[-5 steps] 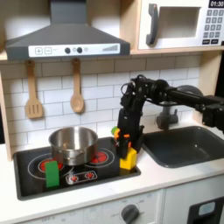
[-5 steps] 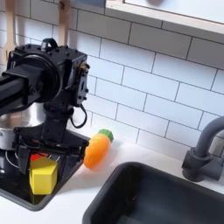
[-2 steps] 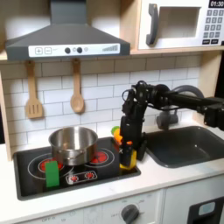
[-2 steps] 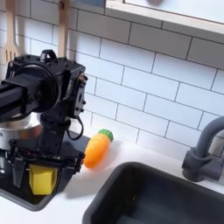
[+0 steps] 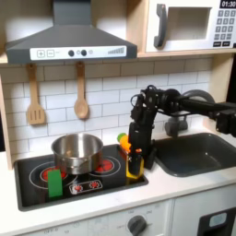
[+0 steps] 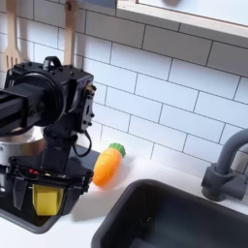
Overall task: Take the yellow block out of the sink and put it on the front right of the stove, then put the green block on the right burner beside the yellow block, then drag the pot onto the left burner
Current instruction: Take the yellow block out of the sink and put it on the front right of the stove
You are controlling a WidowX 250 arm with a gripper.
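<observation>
The gripper was open around the yellow block (image 6: pixel 44 200) upright on the stove (image 5: pixel 111 178), and the green block (image 5: pixel 55 182) was outside the second exterior view.

Seen from the front in the first exterior view, at some distance and slightly above counter height, facing the tiled back wall across the whole toy kitchen: stove (image 5: pixel 78 180) left, sink (image 5: pixel 195 152) right. Seen close from the sink's end in the second exterior view, looking along the counter toward the stove (image 6: pixel 24 218). Shared in both exterior views: the stove's sink-side end, the sink (image 6: pixel 179 221) and the wall behind them.
</observation>
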